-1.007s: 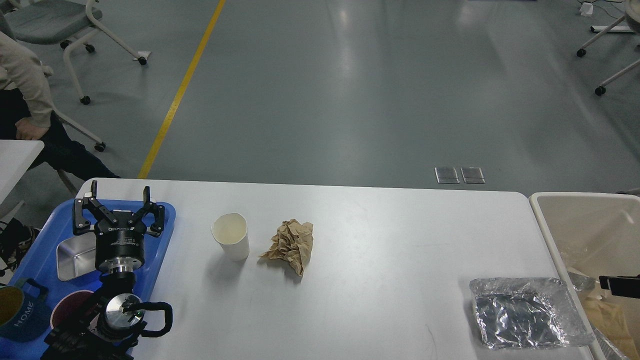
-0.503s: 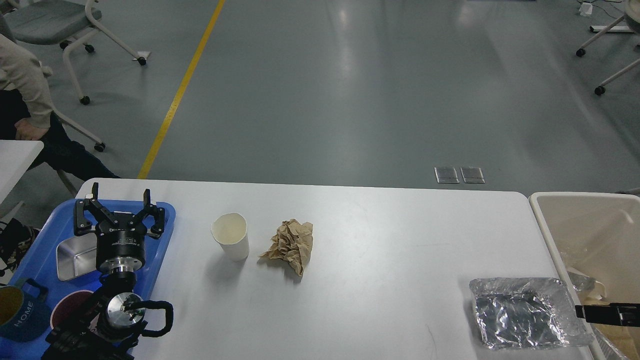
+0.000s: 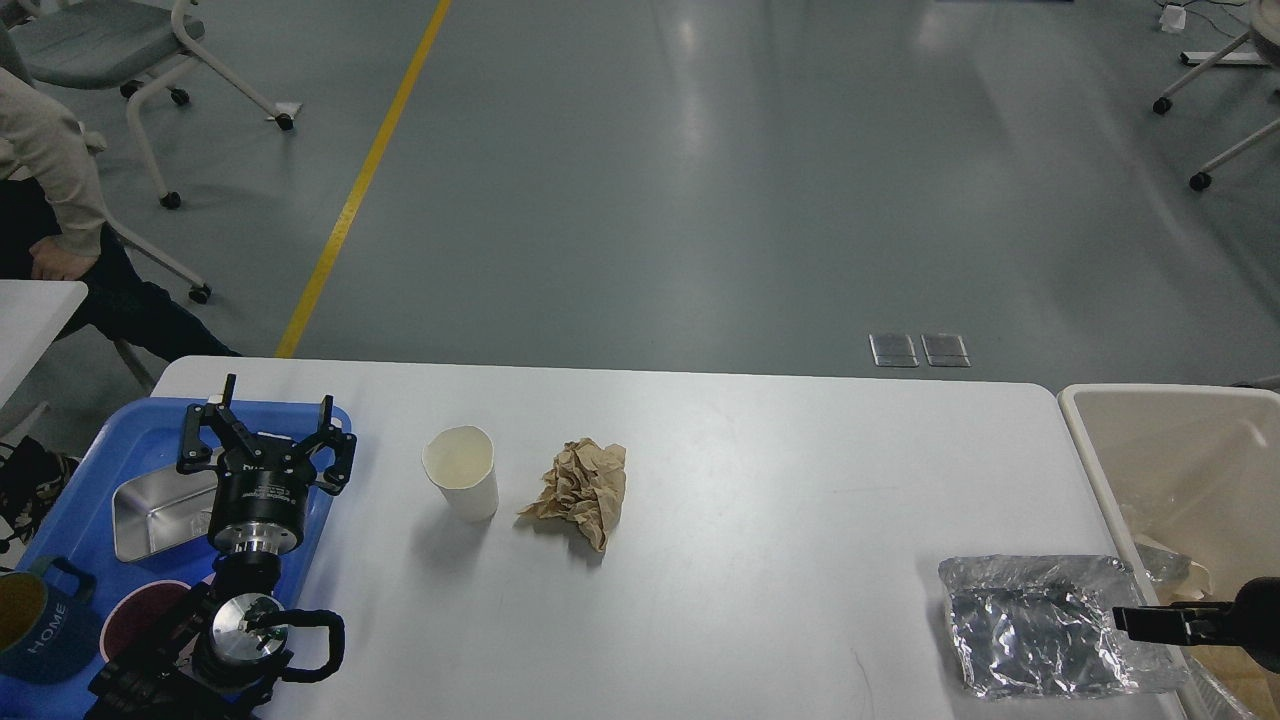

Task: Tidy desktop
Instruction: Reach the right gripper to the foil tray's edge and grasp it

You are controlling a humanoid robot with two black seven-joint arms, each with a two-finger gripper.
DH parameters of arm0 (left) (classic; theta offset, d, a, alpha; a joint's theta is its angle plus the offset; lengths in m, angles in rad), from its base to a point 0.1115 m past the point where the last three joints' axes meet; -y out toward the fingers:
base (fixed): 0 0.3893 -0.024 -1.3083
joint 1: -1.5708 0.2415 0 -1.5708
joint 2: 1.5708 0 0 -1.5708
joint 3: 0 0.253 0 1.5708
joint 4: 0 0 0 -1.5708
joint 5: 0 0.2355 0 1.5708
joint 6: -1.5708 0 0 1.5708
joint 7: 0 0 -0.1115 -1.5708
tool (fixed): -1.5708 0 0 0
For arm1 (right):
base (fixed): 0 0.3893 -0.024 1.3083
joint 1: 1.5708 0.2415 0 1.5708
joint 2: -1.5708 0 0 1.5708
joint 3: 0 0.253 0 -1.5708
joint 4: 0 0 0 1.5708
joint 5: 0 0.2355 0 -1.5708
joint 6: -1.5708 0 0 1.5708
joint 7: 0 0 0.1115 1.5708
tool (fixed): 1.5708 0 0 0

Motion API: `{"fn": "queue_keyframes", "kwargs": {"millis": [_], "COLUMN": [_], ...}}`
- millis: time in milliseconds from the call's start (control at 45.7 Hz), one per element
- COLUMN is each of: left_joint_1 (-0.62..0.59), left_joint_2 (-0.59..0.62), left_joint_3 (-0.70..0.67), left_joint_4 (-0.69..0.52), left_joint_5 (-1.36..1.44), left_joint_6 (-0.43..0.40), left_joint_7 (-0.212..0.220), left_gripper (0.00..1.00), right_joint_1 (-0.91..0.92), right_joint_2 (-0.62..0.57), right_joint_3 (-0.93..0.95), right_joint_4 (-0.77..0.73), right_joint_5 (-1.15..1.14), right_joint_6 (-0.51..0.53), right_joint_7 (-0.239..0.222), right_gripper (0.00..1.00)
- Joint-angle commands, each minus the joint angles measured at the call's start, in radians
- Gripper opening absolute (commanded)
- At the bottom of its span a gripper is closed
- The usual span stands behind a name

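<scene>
Grey workshop floor with a yellow line point(image 3: 362, 180) running across it lies beyond the desktop point(image 3: 760, 470), a wide white tabletop that fills the lower half of the head view. At its left end, the left gripper point(image 3: 272, 402) hovers over the right edge of a blue plastic tray point(image 3: 120, 450), its two fingers spread wide apart and holding nothing. Just beside it on the tray sits a small rectangular metal tin point(image 3: 150, 515), with a dark pink round cup or bowl and a blue mug point(image 3: 35, 625) lettered "HOME" nearer the bottom left corner. To the right of the tray, a white paper cup point(image 3: 461, 471) stands upright on the tabletop, and a crumpled ball of brown paper point(image 3: 583, 488) lies just beside it. Well apart, at the lower right, a crinkled foil tray point(image 3: 1040, 625) rests on the table. The right gripper point(image 3: 1125, 619) reaches in from the right edge at the foil's right rim; it shows as a thin dark bar, so I cannot tell how its fingers stand. Behind it is a beige bin point(image 3: 1090, 440) holding scraps.
</scene>
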Motion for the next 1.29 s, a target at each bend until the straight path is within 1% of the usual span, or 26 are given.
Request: {"fn": "queue_keyframes", "kwargs": {"millis": [0, 88, 153, 285, 460, 613, 832, 897, 1007, 1051, 1073, 1094, 1138, 1204, 1270], "left_joint_1": [0.000, 0.006, 0.010, 0.014, 0.017, 0.017, 0.019, 0.022, 0.023, 0.023, 0.023, 0.023, 0.023, 0.023, 0.025], "left_joint_2": [0.000, 0.000, 0.001, 0.001, 0.003, 0.003, 0.003, 0.004, 0.007, 0.007, 0.007, 0.007, 0.007, 0.007, 0.007], "left_joint_3": [0.002, 0.002, 0.002, 0.002, 0.002, 0.002, 0.002, 0.002, 0.002, 0.002, 0.002, 0.002, 0.002, 0.002, 0.002], "left_joint_4": [-0.001, -0.001, -0.003, -0.004, -0.007, -0.007, -0.009, -0.009, -0.010, -0.010, -0.010, -0.010, -0.012, -0.012, -0.012], "left_joint_5": [0.001, 0.003, 0.003, 0.003, 0.003, 0.003, 0.003, 0.003, 0.003, 0.003, 0.003, 0.003, 0.003, 0.003, 0.003], "left_joint_6": [-0.007, -0.009, -0.009, -0.009, -0.012, -0.013, -0.013, -0.013, -0.013, -0.013, -0.015, -0.015, -0.015, -0.015, -0.016], "left_joint_7": [0.007, 0.007, 0.007, 0.007, 0.007, 0.007, 0.007, 0.007, 0.007, 0.007, 0.007, 0.007, 0.007, 0.007, 0.007], "left_gripper": [0.96, 0.96, 0.96, 0.96, 0.96, 0.96, 0.96, 0.96, 0.96, 0.96, 0.96, 0.96, 0.96, 0.96, 0.96], "right_joint_1": [0.009, 0.017, 0.048, 0.083, 0.097, 0.105, 0.109, 0.109, 0.109, 0.109, 0.109, 0.109, 0.109, 0.109, 0.114], "right_joint_2": [0.026, 0.061, 0.070, 0.078, 0.119, 0.121, 0.145, 0.147, 0.150, 0.150, 0.150, 0.150, 0.152, 0.156, 0.162], "right_joint_3": [-0.002, -0.019, -0.043, -0.099, -0.109, -0.142, -0.192, -0.197, -0.202, -0.202, -0.203, -0.203, -0.209, -0.218, -0.220], "right_joint_4": [-0.018, -0.042, -0.073, -0.088, -0.157, -0.166, -0.219, -0.220, -0.222, -0.222, -0.223, -0.223, -0.226, -0.239, -0.246], "right_joint_5": [-0.009, -0.019, -0.018, -0.010, -0.016, -0.016, -0.013, -0.013, -0.016, -0.018, -0.018, -0.019, -0.019, -0.018, -0.018], "right_joint_6": [0.000, -0.005, -0.006, -0.012, -0.051, -0.060, -0.109, -0.114, -0.117, -0.117, -0.117, -0.118, -0.120, -0.121, -0.121], "right_joint_7": [0.001, 0.001, 0.001, 0.001, 0.001, 0.001, 0.001, 0.001, 0.001, 0.001, 0.001, 0.001, 0.001, 0.001, 0.003], "right_gripper": [1.00, 1.00, 1.00, 1.00, 1.00, 1.00, 0.99, 0.94, 0.78, 0.69, 0.62, 0.53, 0.43, 0.30, 0.22]}}
